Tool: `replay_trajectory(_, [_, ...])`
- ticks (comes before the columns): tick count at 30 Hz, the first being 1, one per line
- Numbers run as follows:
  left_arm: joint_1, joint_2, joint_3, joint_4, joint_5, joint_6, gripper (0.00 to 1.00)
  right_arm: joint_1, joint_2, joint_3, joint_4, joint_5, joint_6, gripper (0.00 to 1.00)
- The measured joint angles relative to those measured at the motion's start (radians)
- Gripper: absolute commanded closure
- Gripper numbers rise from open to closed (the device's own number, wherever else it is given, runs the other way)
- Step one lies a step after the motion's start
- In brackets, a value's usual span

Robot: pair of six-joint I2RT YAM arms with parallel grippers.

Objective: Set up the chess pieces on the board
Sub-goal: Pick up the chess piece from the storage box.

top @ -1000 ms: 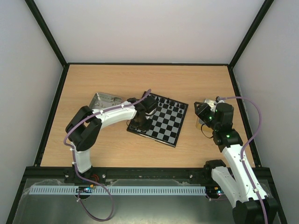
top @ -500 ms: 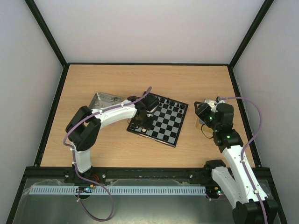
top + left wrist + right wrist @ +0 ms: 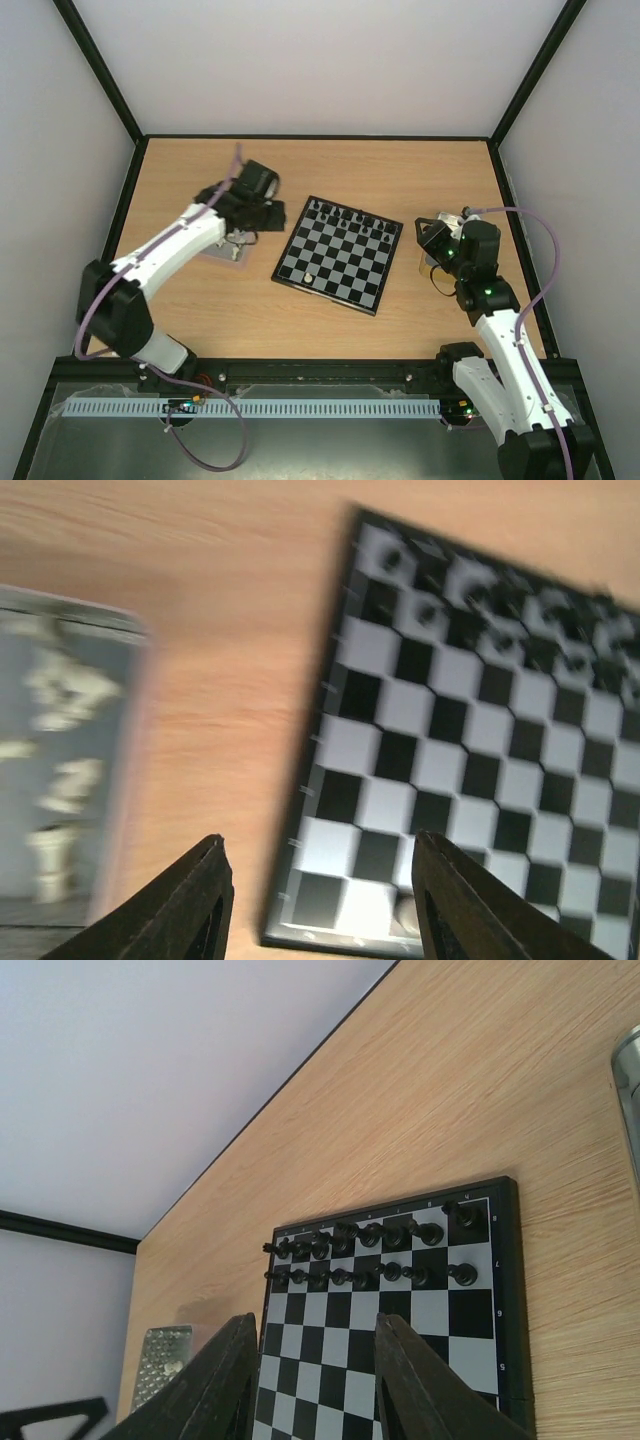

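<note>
**Worktop (image 3: 260, 320) seen from above and from both wrists.** The board (image 3: 340, 255) lies flat near the middle of the worktop, turned slightly askew. Black pieces (image 3: 350, 216) stand in two rows along its far edge. A single white piece (image 3: 308, 277) stands on a square close to the near left corner.

The left arm reaches out over a metal tray (image 3: 100, 740) that sits just left of the board, apart from it. The left fingers (image 3: 200, 900) are spread, with nothing between them. They hang above the strip of worktop between tray and board. The tray, blurred in the left wrist view, holds several white pieces (image 3: 50, 850), some of them lying down.

The right arm stands to the right of the board, its wrist camera looking across it. The right fingers (image 3: 225, 1380) are parted and pinch nothing, and the board shows through the gap. A shiny metal rim (image 3: 630, 1070) cuts the right edge of that view; what it belongs to cannot be told
</note>
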Motion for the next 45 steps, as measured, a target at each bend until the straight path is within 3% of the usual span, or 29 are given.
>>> replay_trajectory(9, [0.413,-0.23,-0.237,0.139,-0.007,-0.09,0.42,0.0,0.035,0.0,0.001,0.0,0.0,0.68])
replay_trajectory(14, [0.524,-0.24,-0.303,0.17,0.051,-0.105,0.41,0.0,0.064,0.0,0.01,0.0,0.0,0.67])
replay_trajectory(20, [0.558,-0.185,-0.314,0.19,0.095,-0.106,0.44,0.0,0.095,0.0,0.027,0.0,-0.001,0.68])
replay_trajectory(27, [0.564,-0.068,-0.31,0.199,0.085,-0.102,0.66,0.0,0.111,0.0,0.035,0.0,-0.005,0.67])
replay_trajectory(38, [0.564,0.107,-0.237,0.209,0.093,-0.097,0.74,0.0,0.126,0.0,0.051,0.0,-0.013,0.67])
replay_trajectory(45, [0.564,0.175,-0.176,0.217,0.101,-0.087,0.73,0.0,0.126,0.0,0.053,0.0,-0.017,0.68])
